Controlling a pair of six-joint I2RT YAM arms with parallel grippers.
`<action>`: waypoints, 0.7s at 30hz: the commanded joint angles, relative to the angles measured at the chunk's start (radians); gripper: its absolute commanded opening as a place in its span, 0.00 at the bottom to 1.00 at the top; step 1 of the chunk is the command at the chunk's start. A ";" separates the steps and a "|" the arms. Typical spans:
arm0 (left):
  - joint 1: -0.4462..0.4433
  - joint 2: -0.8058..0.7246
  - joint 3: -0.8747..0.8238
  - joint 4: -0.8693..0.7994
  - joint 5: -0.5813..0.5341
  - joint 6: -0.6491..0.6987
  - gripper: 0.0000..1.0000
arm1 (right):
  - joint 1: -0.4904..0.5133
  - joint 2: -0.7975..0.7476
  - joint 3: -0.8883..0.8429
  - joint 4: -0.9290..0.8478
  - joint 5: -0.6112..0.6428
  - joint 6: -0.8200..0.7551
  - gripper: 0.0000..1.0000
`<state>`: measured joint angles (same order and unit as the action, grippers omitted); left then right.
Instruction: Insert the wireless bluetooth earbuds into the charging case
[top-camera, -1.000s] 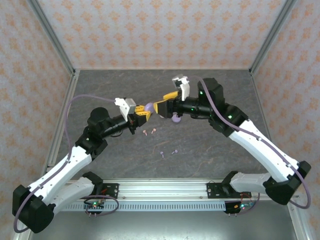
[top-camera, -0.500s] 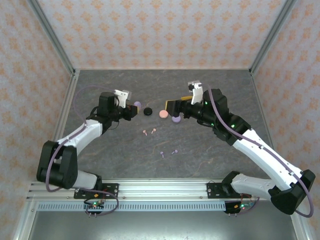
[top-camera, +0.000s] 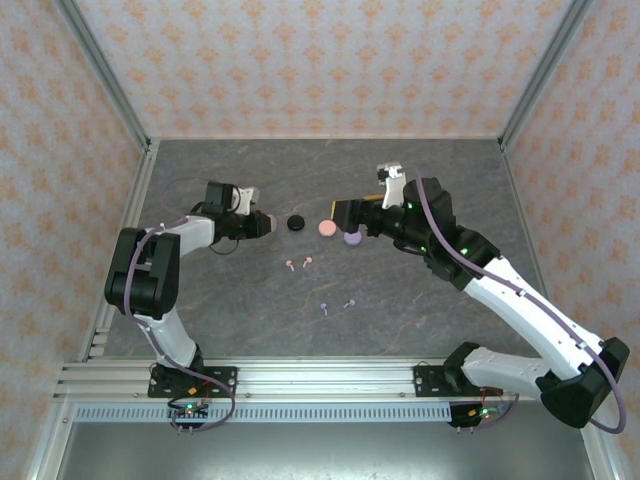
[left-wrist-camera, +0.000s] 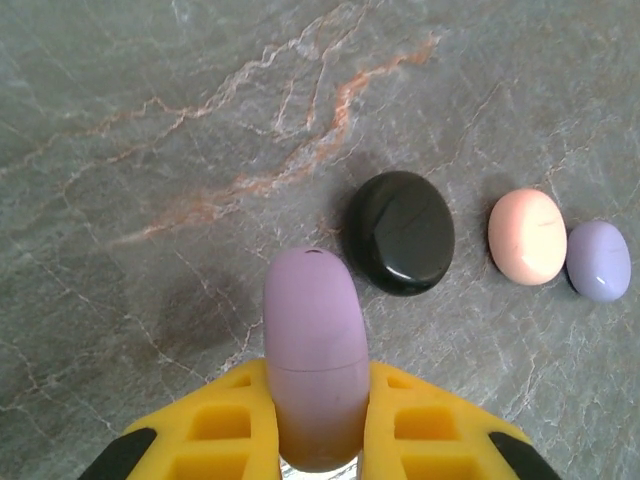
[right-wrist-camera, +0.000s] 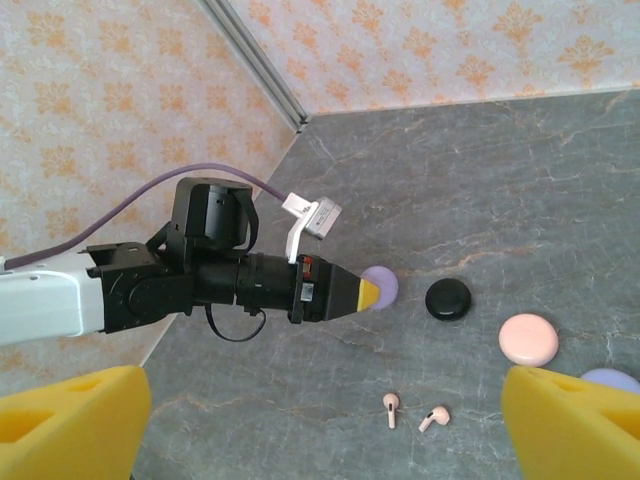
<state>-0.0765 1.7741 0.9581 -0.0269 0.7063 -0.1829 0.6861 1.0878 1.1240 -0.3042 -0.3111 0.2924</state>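
My left gripper (top-camera: 260, 225) is clamped on a lavender case (left-wrist-camera: 312, 340), which stands out past the yellow fingertips just above the grey marbled table (left-wrist-camera: 130, 130). Just ahead of it, in a row running away from that gripper, lie a black case (left-wrist-camera: 400, 245), a pink case (left-wrist-camera: 527, 236) and a second lavender case (left-wrist-camera: 598, 260), the last two nearly touching. My right gripper (top-camera: 340, 213) faces the left one across that row, its fingers (right-wrist-camera: 70, 425) spread wide with nothing between them. The two pink earbuds (right-wrist-camera: 412, 412) lie loose on the table below the gap between my grippers, on the base side. The two lavender earbuds (top-camera: 337, 305) lie nearer my bases, well apart from both grippers.
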 joint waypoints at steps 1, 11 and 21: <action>0.009 0.019 0.032 -0.028 0.027 -0.005 0.20 | -0.004 0.007 0.015 -0.046 0.023 0.009 0.92; 0.017 0.099 0.051 -0.024 0.050 -0.023 0.37 | -0.005 0.050 0.073 -0.168 0.077 -0.024 0.92; 0.034 -0.008 0.033 -0.024 0.030 -0.032 0.57 | -0.005 0.188 0.166 -0.375 0.209 -0.247 0.99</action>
<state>-0.0582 1.8462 0.9867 -0.0391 0.7490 -0.2127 0.6861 1.2076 1.2373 -0.5587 -0.1864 0.1768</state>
